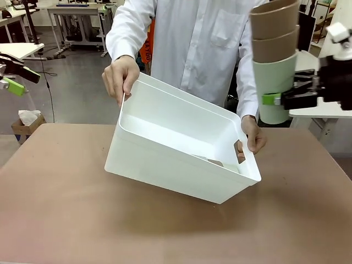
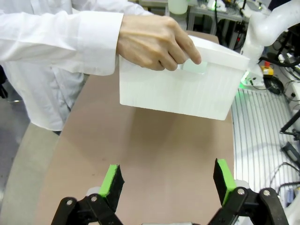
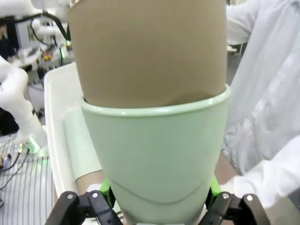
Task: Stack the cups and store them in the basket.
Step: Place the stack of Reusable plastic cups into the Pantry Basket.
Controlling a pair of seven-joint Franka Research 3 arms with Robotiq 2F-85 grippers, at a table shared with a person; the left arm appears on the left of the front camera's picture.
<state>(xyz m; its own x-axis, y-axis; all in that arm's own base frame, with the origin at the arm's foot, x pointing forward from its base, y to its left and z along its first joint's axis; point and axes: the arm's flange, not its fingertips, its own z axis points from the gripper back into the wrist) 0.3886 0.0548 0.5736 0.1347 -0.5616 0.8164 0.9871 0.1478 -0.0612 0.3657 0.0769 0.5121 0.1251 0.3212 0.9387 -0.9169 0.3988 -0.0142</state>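
The stack of cups [image 3: 154, 140], mint below and tan above, is clamped by the right tool [image 1: 278, 99] and held upright above the surface [image 1: 60, 214] at its right side. The basket [image 1: 181, 159] is tilted by the person's hands [image 1: 120, 77]. The left tool [image 2: 169, 182] is held apart. Some letters can be read on the orange thing behind the person.

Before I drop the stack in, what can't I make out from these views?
- Stack of cups: top cut off by front view's upper edge; the count is uncertain.
- Basket floor: partly hidden by its tilted near wall.
- Right gripper pads: covered by the mint cup in the right wrist view.
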